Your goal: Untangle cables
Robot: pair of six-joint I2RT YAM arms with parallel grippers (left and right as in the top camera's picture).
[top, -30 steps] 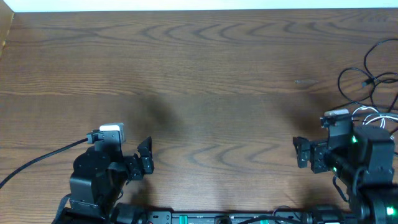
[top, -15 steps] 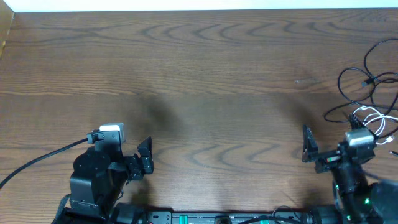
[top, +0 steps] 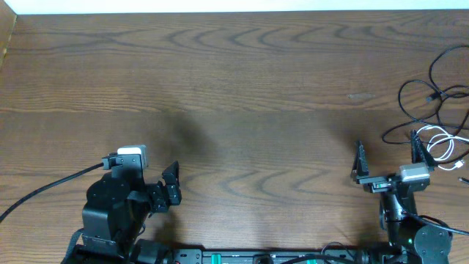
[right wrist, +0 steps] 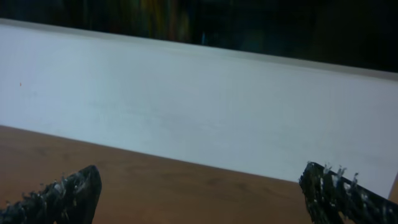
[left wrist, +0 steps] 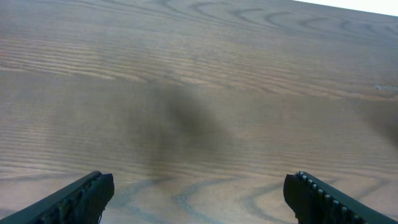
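**Both claws gape empty as cables lie knotted at the surface's edge**

The right claw (top: 388, 155), at about 4 o'clock in the overhead view, stands spread wide with its two fingers far apart and nothing between them. Its outer finger (top: 415, 145) reaches up into the near fringe of the cables (top: 432, 95); whether it touches a strand is too fine to tell from above. The right wrist view shows the same claw (right wrist: 199, 196) with only its two dark tips in the bottom corners, a strip of brown wood and a pale white panel (right wrist: 186, 106) beyond them, and no cord in sight.

The left claw (top: 171, 187), at about 7 o'clock, is also open and holds nothing. In the left wrist view its tips sit wide apart at the lower edge (left wrist: 199, 202), over bare wood grain with a dull dark smudge.

The cables lie bunched at 3 o'clock on the wooden surface (top: 242, 81), thin black loops above and a white cord (top: 440, 138) coiled just below them. The frame's right edge cuts the bundle off, so its full extent and how the strands cross are hard to make out. A thick black cable (top: 44, 192) runs from the left arm toward 8 o'clock.
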